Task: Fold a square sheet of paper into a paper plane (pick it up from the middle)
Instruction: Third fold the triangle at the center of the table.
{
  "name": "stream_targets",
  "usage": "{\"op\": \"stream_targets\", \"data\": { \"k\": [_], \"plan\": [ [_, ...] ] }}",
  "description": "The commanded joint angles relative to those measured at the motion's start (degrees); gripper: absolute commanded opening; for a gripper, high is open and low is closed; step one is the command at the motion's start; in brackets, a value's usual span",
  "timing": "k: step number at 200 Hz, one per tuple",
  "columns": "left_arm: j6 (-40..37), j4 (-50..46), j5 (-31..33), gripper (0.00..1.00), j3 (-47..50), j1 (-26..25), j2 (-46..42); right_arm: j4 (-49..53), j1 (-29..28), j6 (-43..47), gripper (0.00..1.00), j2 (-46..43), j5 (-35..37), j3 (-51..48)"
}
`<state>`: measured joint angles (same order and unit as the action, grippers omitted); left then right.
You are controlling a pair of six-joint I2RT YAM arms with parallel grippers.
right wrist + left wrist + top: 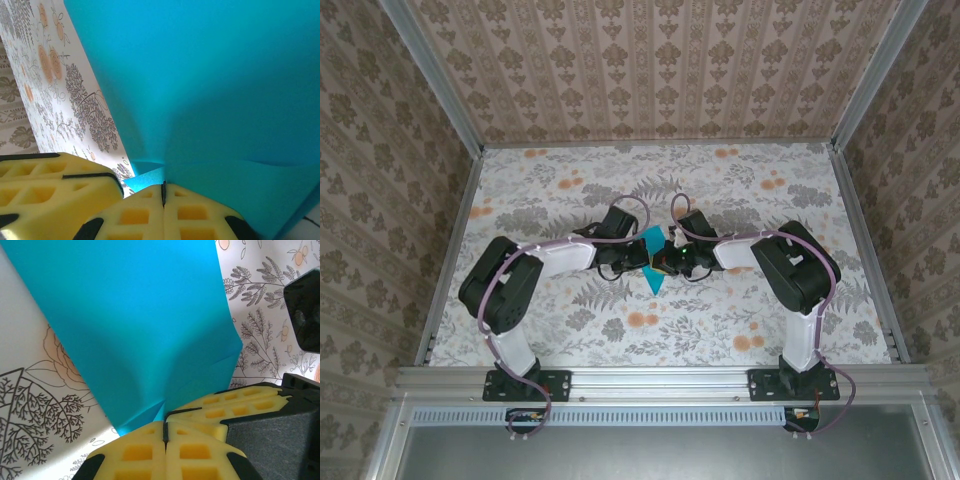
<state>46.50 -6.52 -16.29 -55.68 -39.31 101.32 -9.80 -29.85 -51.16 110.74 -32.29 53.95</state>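
At the middle of the table [740,310] both arms meet nose to nose over the square sheet of paper [651,262]. Left gripper [164,432]: jaws fully closed, yellow pads [137,452] pressed together, teal paper pinched in the seam and fanning up and away from it. Right gripper [163,194]: same, jaws closed flat with the paper coming straight out of the seam. The two grippers sit just beside each other, both on roughly the centre of the sheet.

Step, as I judge it: the pick-up from the middle, grasp just made. No dart shape yet. The paper looks like a loose sheet, buckled where the pads bite, with a few short creases running out from the left pinch.

Next move likely calls for both arms to rise together at a matched pace. Thin paper held at two close points will tear or slip if one arm leads. After that the centre crease needs the halves brought evenly together.

Hard to make out:
- From above, wrists and cables cover most of the sheet, and just a teal patch and a lower corner poke out.
- Cannot tell whether the paper is off the table or touching it.
- Wrist views cut off the sheet's far edges, so its full outline is unknown.
- How deep the paper sits between the pads is hidden.
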Motion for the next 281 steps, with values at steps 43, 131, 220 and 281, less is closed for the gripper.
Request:
{"op": "stream_targets", "data": {
  "k": [43, 131, 220, 281],
  "plan": [
    [-1.59, -3.32, 0.74, 0.0, -1.67, -0.59, 1.31, 4.72, -0.04, -0.15, 0.04, 0.44, 2.75, 0.15],
    [-2.93, -4.11, 2.31, 0.0, -1.64, -0.91, 4.58, 1.77, 0.21, -0.64, 0.04, -3.35, -1.08, -0.3],
    [-7.57, -6.65, 3.65, 0.0, -1.03, -0.28, 4.07, 12.64, 3.57, 11.82, 0.04, -7.35, -0.36, 1.75],
    [-7.59, -7.16, 3.17, 0.0, -2.11, -0.29, 5.29, 15.0, 3.03, 13.89, 0.04, -2.45, -1.19, 5.65]
  ]
}}
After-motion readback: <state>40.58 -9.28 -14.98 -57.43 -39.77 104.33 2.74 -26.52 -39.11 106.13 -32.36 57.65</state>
